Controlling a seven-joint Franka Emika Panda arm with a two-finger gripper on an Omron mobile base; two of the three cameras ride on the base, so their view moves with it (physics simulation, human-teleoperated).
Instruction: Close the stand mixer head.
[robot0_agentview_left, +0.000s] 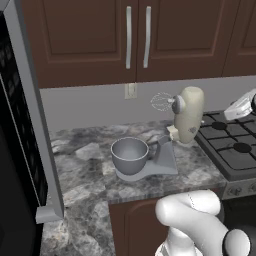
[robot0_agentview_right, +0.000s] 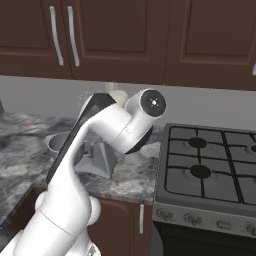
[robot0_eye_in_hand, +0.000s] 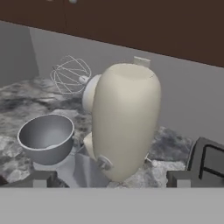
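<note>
The stand mixer head (robot0_eye_in_hand: 124, 118) stands tipped up. The fingers (robot0_eye_in_hand: 109, 178) are wide apart, holding nothing, reaching. Next, push it down toward 9 o'clock, over the bowl (robot0_eye_in_hand: 46, 138).

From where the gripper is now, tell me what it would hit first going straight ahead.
Most likely the stand mixer head, tilted up and dead ahead between the fingertips. How far off it is, the hand view cannot show.
</note>
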